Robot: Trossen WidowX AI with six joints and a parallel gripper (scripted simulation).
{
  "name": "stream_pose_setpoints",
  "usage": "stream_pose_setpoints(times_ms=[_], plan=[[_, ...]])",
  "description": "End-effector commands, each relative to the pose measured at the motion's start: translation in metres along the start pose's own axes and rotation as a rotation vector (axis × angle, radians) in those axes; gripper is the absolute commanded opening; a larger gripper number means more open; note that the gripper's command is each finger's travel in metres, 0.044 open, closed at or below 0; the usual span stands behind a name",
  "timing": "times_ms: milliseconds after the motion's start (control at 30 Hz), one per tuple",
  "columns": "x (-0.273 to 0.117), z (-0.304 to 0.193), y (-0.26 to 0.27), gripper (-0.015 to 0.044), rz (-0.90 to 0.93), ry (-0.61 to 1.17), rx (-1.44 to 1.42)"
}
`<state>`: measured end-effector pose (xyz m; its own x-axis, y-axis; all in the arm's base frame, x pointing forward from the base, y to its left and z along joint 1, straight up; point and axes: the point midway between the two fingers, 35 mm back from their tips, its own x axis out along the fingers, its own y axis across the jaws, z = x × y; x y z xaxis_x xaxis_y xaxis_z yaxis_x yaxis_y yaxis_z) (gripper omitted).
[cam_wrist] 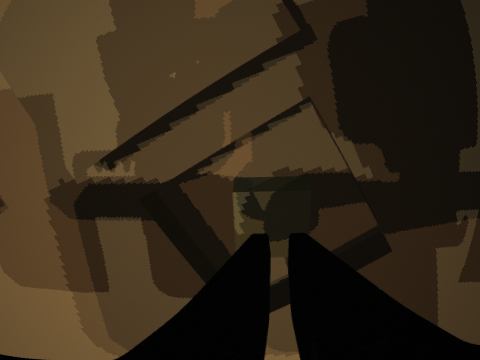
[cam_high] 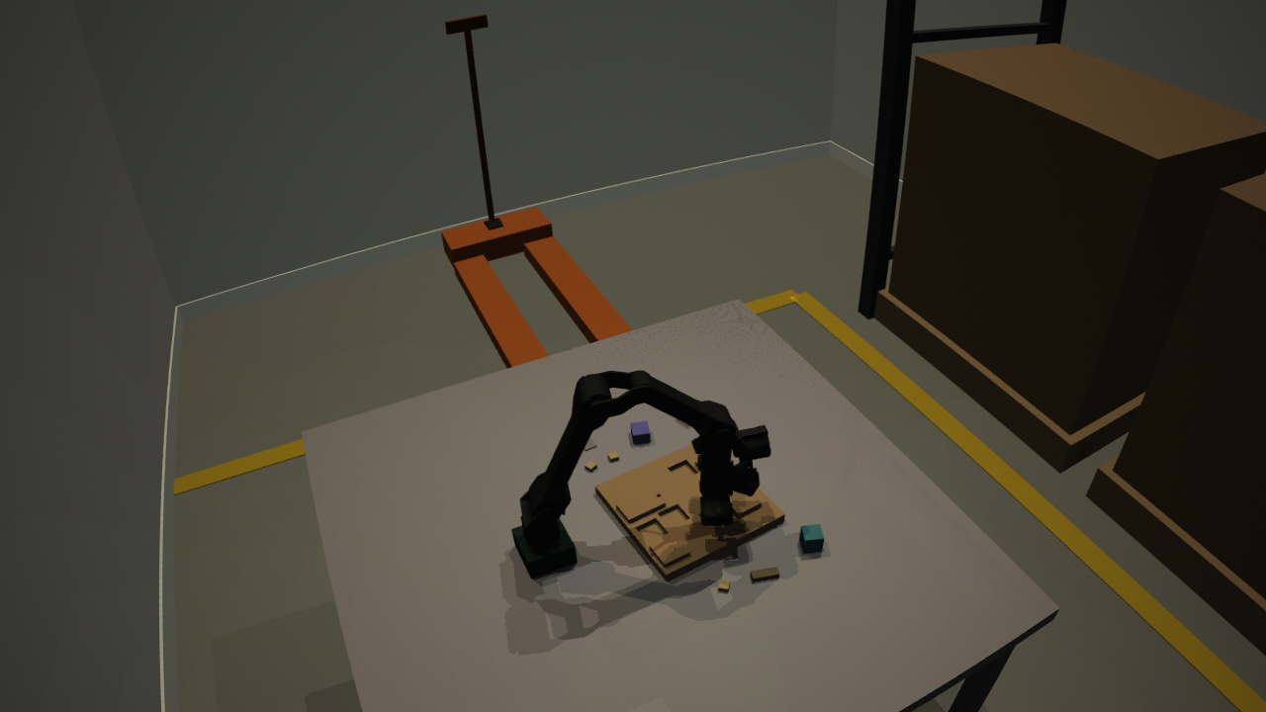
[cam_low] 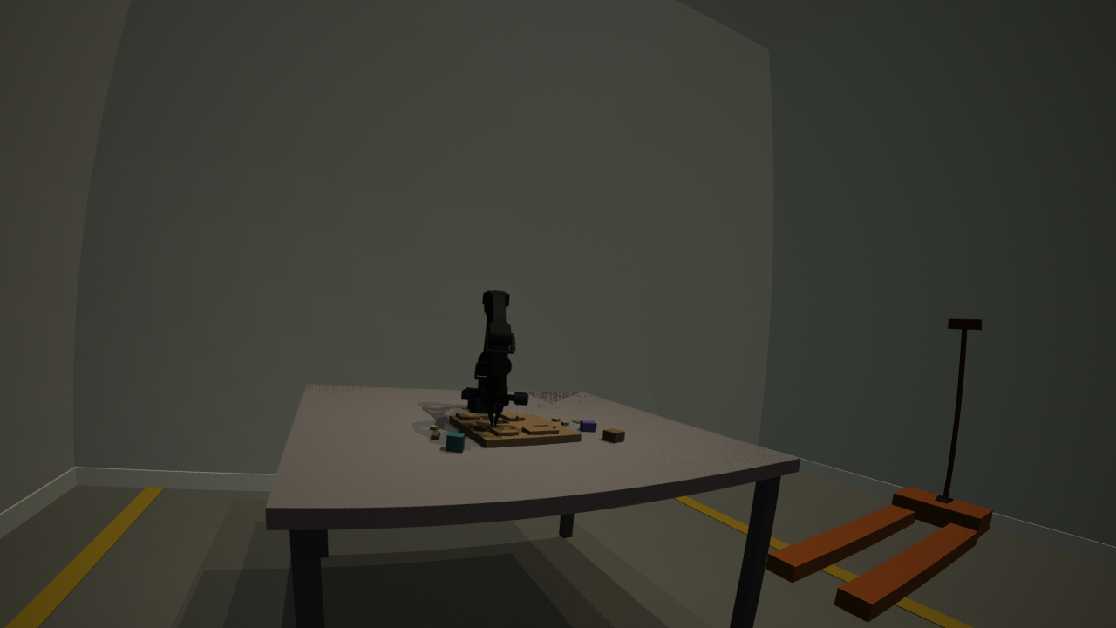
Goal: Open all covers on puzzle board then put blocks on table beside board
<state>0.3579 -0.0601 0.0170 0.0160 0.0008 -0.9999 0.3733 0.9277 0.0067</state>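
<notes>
The tan puzzle board (cam_high: 690, 513) lies on the table in front of the arm's base; it also shows in the exterior view (cam_low: 519, 429). My gripper (cam_high: 715, 522) points straight down onto the board's right half, fingertips at its surface. In the wrist view my gripper (cam_wrist: 278, 249) is all but shut, with a thin slit and nothing between the fingers. Just ahead of the tips lies a dim greenish patch (cam_wrist: 256, 206) in a recess among angled covers; I cannot tell what it is. A teal block (cam_high: 810, 537) and a purple block (cam_high: 640, 432) rest on the table off the board.
A brown block (cam_low: 613, 434) sits on the table beside the purple block (cam_low: 588, 426). Small tan pieces (cam_high: 765, 574) lie near the board's front corner and behind it (cam_high: 612, 456). An orange pallet jack (cam_high: 522, 274) and large crates (cam_high: 1053, 229) stand on the floor.
</notes>
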Motion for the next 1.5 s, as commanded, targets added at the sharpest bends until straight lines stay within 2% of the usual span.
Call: stream_pose_setpoints(times_ms=[0, 67, 267, 467, 867, 1467], plan=[[-0.014, 0.002, 0.000, 0.0105, 0.001, -0.004, -0.002], [-0.027, 0.003, 0.001, 0.0144, 0.002, -0.006, -0.005], [-0.055, 0.002, 0.001, 0.0144, 0.003, -0.012, -0.012], [-0.052, 0.002, 0.001, 0.0144, 0.003, -0.012, -0.012], [-0.021, 0.003, 0.002, 0.0144, 0.003, -0.012, -0.012], [-0.020, 0.003, 0.002, 0.0144, 0.004, -0.012, -0.012]])
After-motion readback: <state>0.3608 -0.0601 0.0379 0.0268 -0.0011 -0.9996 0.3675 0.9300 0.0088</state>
